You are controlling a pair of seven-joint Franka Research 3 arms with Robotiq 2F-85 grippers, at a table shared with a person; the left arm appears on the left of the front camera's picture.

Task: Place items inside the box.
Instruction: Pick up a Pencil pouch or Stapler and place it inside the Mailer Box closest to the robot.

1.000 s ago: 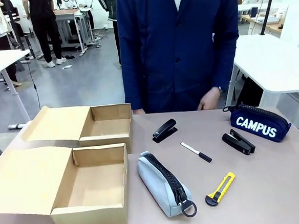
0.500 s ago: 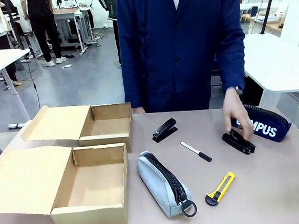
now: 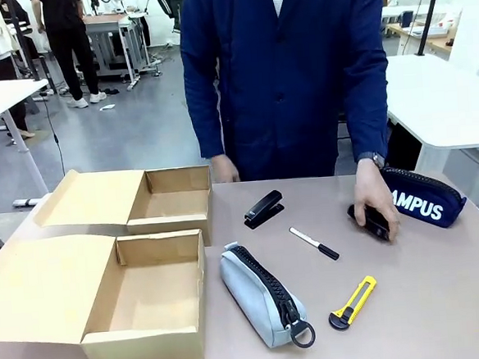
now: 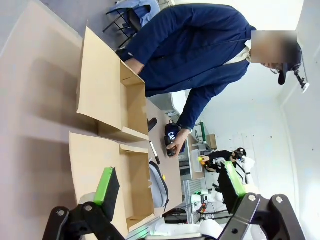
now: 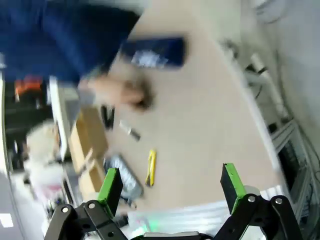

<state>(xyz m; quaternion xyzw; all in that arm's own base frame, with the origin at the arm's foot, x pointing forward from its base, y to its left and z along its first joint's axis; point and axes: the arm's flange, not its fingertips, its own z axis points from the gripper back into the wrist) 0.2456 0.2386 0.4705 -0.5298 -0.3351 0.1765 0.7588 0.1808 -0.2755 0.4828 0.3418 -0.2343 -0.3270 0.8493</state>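
Spread wide and empty at left gripper (image 4: pixel 168 182) and right gripper (image 5: pixel 170 182) alike, with the person's hand (image 3: pixel 374 196) clasping a black stapler (image 3: pixel 375 223) just beside the navy pencil case (image 3: pixel 426 199).

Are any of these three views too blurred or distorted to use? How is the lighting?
Front view: sharp, evenly lit, soft shadows; the lettering on the navy pencil case is legible. Left wrist view: sharp but rolled and wide-angle, so the person stands sideways. Right wrist view: heavy motion blur; the person's hand and the utility knife are smears, though the robot's right hand is crisp.
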